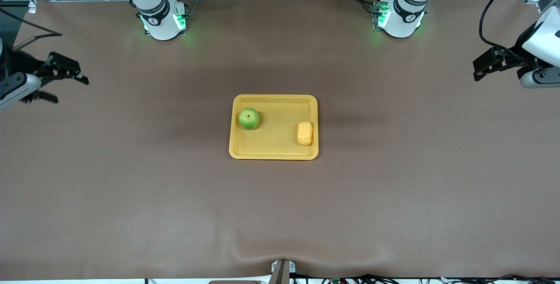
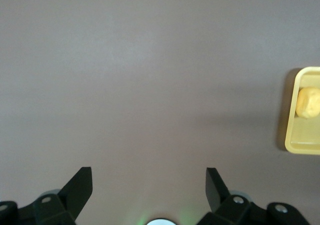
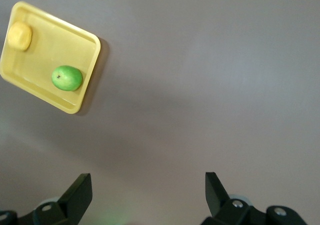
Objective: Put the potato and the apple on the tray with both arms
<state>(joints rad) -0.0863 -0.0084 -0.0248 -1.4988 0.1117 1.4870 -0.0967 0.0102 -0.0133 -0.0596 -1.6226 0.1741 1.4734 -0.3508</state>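
The yellow tray point(image 1: 273, 144) lay near the middle of the brown desk point(image 1: 131, 196); both of the task's pieces already sat inside it. The green apple point(image 1: 249, 118) rested in the tray toward the right arm's end, close to the rim there, its dark stem dimple facing up; the yellow-orange potato point(image 1: 304, 133) lay toward the left arm's end, just beside that rim, and slightly nearer the front camera than the apple; the two were well apart, with bare tray floor between them.

The left tool point(image 1: 477, 70) hung in the air over the desk's edge at the left arm's end, well away from the tray; its fingers point(image 2: 80, 187) stood spread wide with nothing between them, and its wrist view caught only one end of the tray with the potato in it. The right tool point(image 1: 72, 85) hung over the desk's edge at the right arm's end, equally clear of the tray; its fingers point(image 3: 80, 190) were likewise spread and empty, with tray, apple and potato all visible far off in its wrist view.
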